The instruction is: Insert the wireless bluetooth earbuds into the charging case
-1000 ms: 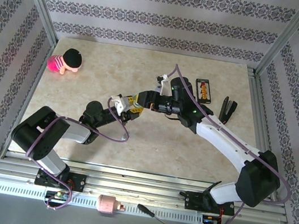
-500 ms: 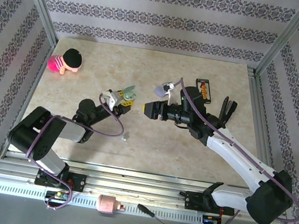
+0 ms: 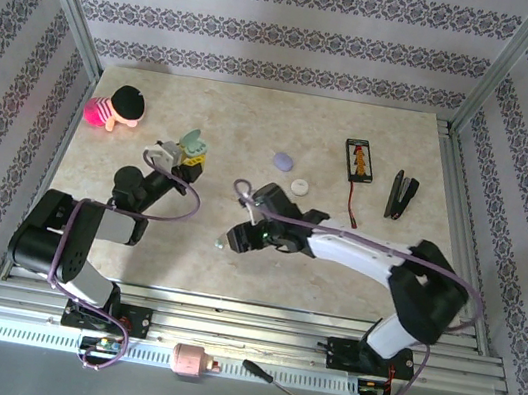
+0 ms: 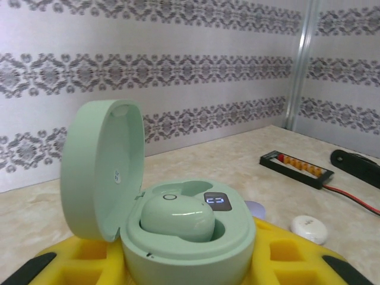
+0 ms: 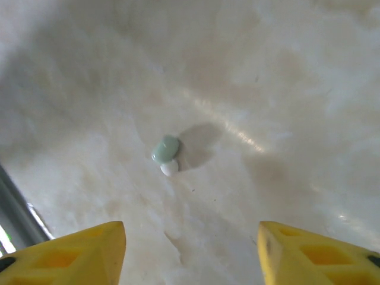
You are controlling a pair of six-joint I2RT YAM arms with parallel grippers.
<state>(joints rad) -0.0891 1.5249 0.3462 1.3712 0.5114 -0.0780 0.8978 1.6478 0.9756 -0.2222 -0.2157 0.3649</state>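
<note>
Right wrist: right gripper (image 5: pixel 190 237) gapes above green earbud (image 5: pixel 165 148) on open tabletop (image 5: pixel 285 89); left gripper (image 3: pixel 182 155) clamps case (image 4: pixel 178 237).

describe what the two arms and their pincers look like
The left arm and right arm share black joints, pale grey-white links and a loose purple cable apiece. The left pincer and right pincer have blocky yellow fingers with moulded recesses.

Three cases: green case (image 4: pixel 191 260), lavender case (image 3: pixel 281 160), white case (image 3: pixel 299 186); apparently two green earbuds: seated earbud (image 4: pixel 177 217), loose earbud (image 5: pixel 165 149).
</note>
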